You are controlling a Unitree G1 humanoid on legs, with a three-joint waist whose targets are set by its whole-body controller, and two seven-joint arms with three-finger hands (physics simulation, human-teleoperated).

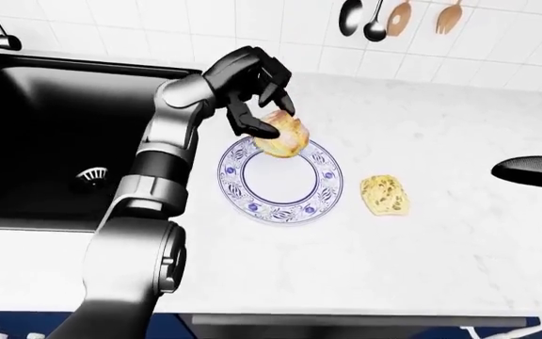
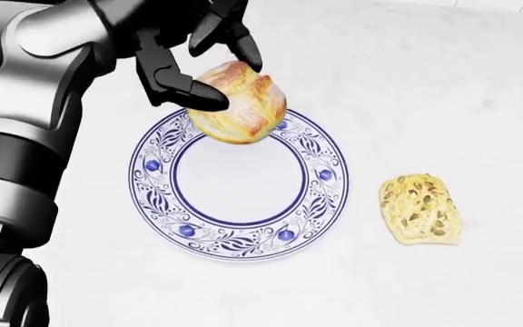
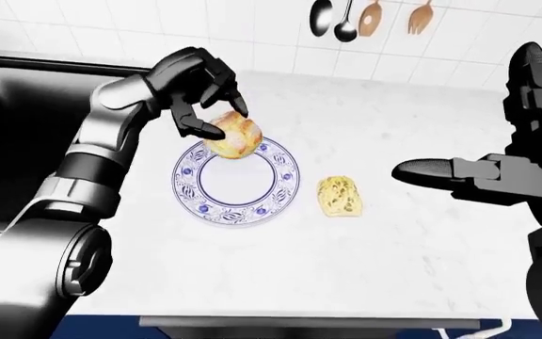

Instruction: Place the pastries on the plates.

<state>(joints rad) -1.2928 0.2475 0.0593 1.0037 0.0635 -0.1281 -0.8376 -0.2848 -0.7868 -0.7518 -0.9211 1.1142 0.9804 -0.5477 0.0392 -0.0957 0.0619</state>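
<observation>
- The white marble worktop (image 2: 425,88) is carrying the task's things, and a black sink (image 1: 54,134) is lying at the left of the left-eye view.
- The left arm (image 1: 158,176) is reaching in from the left of the views, over the edge of the worktop.
- The blue-and-white patterned plate (image 2: 157,204) is sitting flat on the worktop with its centre bare.
- The left robot hand (image 2: 209,65) is holding a golden, glazed pastry (image 2: 241,102), its dark fingers (image 2: 194,90) closing round it over the plate's upper rim; whether the pastry is touching the plate cannot be told.
- The right robot hand (image 3: 483,176) is hanging at the right of the right-eye view, well apart from the plate, its fingers spreading wide and gripping nothing.
- A seeded bun (image 2: 418,208) is lying on the worktop just to the right of the plate, not touching it.
- Hanging utensils (image 1: 398,18) are showing on the tiled wall at the top of the left-eye view.
</observation>
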